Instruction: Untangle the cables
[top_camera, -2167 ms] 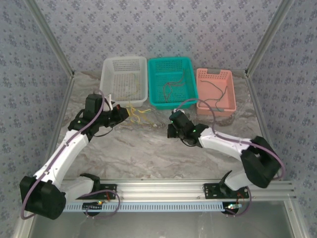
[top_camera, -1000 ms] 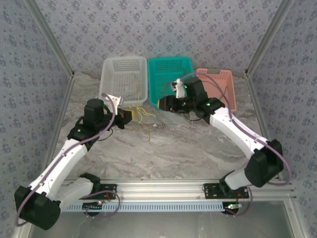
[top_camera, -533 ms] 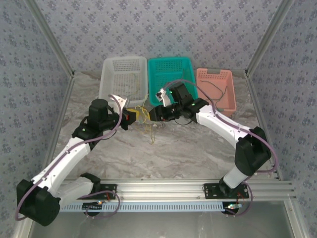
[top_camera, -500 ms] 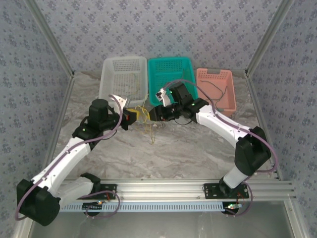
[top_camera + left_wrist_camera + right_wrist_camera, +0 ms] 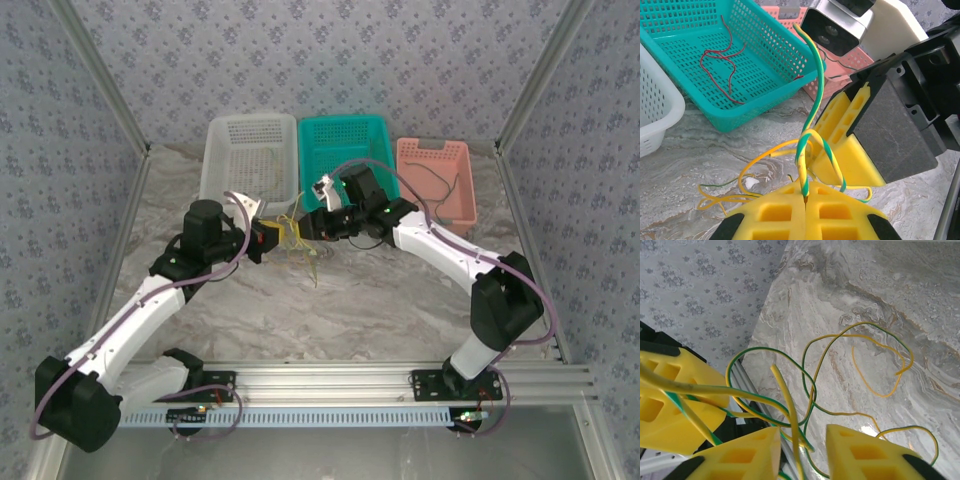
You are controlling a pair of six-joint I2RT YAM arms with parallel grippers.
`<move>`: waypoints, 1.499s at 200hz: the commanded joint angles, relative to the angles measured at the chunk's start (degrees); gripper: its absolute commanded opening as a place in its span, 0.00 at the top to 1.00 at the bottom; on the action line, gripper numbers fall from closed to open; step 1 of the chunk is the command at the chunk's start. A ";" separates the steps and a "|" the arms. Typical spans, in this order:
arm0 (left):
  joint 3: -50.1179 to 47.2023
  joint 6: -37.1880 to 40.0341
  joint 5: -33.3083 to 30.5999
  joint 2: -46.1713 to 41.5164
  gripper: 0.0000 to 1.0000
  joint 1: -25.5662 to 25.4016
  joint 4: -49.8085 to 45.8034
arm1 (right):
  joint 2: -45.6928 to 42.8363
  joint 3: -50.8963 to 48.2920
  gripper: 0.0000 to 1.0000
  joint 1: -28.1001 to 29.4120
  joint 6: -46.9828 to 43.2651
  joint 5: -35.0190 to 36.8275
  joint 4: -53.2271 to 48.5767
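Overhead, both arms bend inward over the table [image 5: 400,300] and meet before the baskets [image 5: 345,150]. The cables [image 5: 295,240] hang between the left claw [image 5: 268,238] and the right claw [image 5: 318,225].

Up close, the left claw [image 5: 805,200] is squeezed tight on the cables [image 5: 812,90].

From the right wrist, the right claw [image 5: 802,440] has its pads apart, with the cables [image 5: 811,385] running through the gap.

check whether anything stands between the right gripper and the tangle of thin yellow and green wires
Nothing visible does. The right gripper has its yellow foam pads apart, with a thin yellow wire running between them. The left gripper is shut on a green-and-yellow striped wire close beside it.
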 commanded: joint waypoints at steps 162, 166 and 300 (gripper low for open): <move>3.61 -0.13 5.08 3.17 1.00 -0.30 1.76 | -2.12 -8.54 0.79 -2.70 2.52 -8.14 8.31; 3.61 -0.15 5.10 3.26 1.00 -0.38 1.78 | -1.92 -8.61 0.79 -2.67 2.87 -8.19 8.66; 0.52 -3.45 -1.98 3.35 1.00 -4.45 -0.72 | -22.87 -20.73 1.00 -10.70 19.85 17.54 18.30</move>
